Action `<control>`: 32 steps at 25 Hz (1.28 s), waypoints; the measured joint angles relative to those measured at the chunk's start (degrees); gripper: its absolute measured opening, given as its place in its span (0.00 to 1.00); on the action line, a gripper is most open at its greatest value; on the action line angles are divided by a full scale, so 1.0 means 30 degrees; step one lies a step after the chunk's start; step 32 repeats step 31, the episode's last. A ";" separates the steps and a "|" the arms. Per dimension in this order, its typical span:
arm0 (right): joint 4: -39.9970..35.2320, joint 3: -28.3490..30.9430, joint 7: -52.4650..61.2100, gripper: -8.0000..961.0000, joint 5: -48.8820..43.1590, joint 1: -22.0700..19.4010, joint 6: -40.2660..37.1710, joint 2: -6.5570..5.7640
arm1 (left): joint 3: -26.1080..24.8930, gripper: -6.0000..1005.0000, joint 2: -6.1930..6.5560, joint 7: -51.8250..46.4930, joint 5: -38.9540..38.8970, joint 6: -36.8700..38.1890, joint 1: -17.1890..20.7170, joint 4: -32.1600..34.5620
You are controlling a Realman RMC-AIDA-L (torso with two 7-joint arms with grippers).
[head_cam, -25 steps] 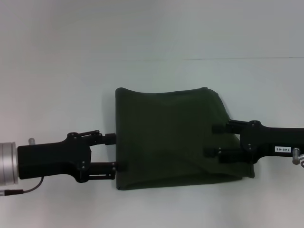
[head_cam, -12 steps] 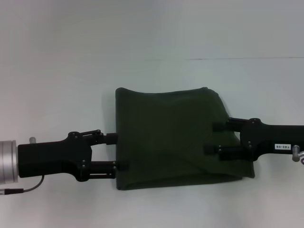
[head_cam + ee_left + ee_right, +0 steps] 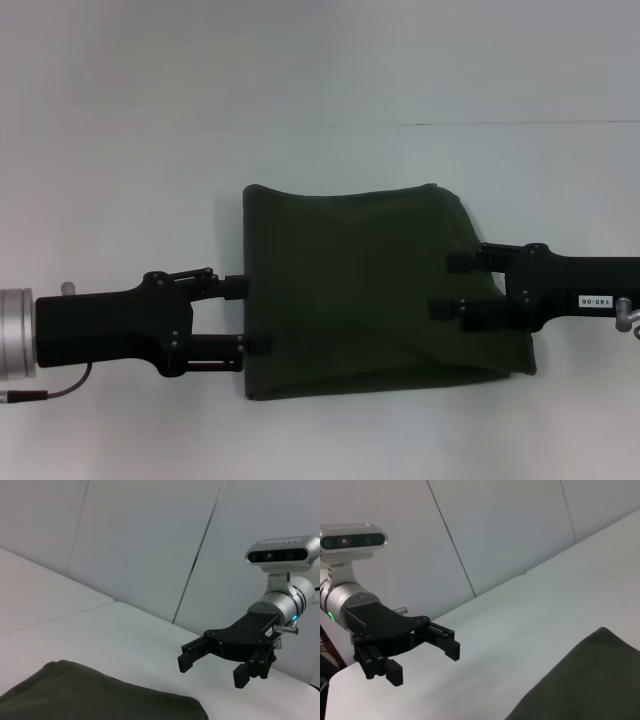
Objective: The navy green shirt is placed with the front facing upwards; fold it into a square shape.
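Shirt [image 3: 365, 285] lies folded — long axis left-right, between open hands.

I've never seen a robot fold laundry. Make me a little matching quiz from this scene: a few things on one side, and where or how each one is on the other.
Things:
1. navy green shirt
2. left gripper
3. right gripper
4. table

Descriptions:
A. open, above the shirt's right part
B. white, bearing the shirt
C. folded, lying flat between the arms
D. open, at the shirt's left edge

Pairs: 1-C, 2-D, 3-A, 4-B
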 joint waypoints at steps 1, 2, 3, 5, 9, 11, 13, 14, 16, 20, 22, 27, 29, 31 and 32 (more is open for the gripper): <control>0.0001 0.0001 0.0050 0.97 0.0000 0.0013 -0.0004 0.0000 | -0.0001 0.84 0.0007 -0.0006 -0.0004 0.0000 -0.0010 0.0001; 0.0004 0.0001 0.0076 0.97 0.0000 0.0018 -0.0005 0.0000 | 0.0000 0.84 0.0011 -0.0010 -0.0011 0.0001 -0.0019 0.0000; 0.0006 0.0001 0.0094 0.97 -0.0001 0.0023 -0.0007 0.0001 | 0.0000 0.84 0.0012 -0.0012 -0.0012 -0.0001 -0.0025 0.0000; 0.0009 0.0000 0.0103 0.97 0.0001 0.0024 -0.0011 0.0001 | 0.0000 0.84 0.0014 -0.0013 -0.0017 -0.0002 -0.0025 0.0000; 0.0015 0.0000 0.0104 0.97 0.0002 0.0023 -0.0014 0.0000 | -0.0001 0.84 0.0014 -0.0014 -0.0019 -0.0041 -0.0025 0.0000; 0.0015 0.0001 0.0104 0.97 0.0003 0.0027 -0.0014 0.0000 | -0.0001 0.84 0.0015 -0.0014 -0.0019 -0.0063 -0.0025 -0.0009; 0.0015 0.0002 0.0104 0.97 0.0006 0.0047 -0.0014 0.0000 | 0.0000 0.84 0.0014 -0.0014 -0.0019 -0.0073 -0.0026 -0.0031; 0.0014 0.0001 0.0104 0.97 0.0009 0.0050 -0.0014 0.0001 | -0.0001 0.84 0.0014 -0.0014 -0.0019 -0.0074 -0.0025 -0.0040; 0.0015 0.0006 0.0104 0.97 0.0013 0.0050 -0.0014 0.0001 | -0.0004 0.84 0.0014 -0.0014 -0.0019 -0.0080 -0.0025 -0.0059; 0.0016 0.0025 0.0103 0.97 0.0016 0.0049 -0.0014 0.0035 | -0.0030 0.84 0.0014 -0.0014 -0.0019 -0.0090 -0.0025 -0.0063; 0.0015 0.0031 0.0103 0.97 0.0016 0.0047 -0.0013 0.0052 | -0.0031 0.84 0.0014 -0.0014 -0.0014 -0.0122 -0.0024 -0.0068; 0.0015 0.0030 0.0103 0.97 0.0017 0.0046 -0.0013 0.0107 | -0.0030 0.84 0.0014 -0.0015 0.0007 -0.0180 -0.0025 -0.0131; 0.0015 0.0026 0.0103 0.97 0.0017 0.0046 -0.0013 0.0110 | -0.0030 0.84 0.0014 -0.0015 0.0006 -0.0182 -0.0025 -0.0131; 0.0013 0.0011 0.0103 0.97 0.0017 0.0045 -0.0013 0.0121 | -0.0030 0.84 0.0014 -0.0015 0.0005 -0.0182 -0.0025 -0.0130; 0.0013 0.0011 0.0103 0.97 0.0017 0.0045 -0.0013 0.0121 | -0.0030 0.84 0.0014 -0.0015 0.0005 -0.0182 -0.0025 -0.0130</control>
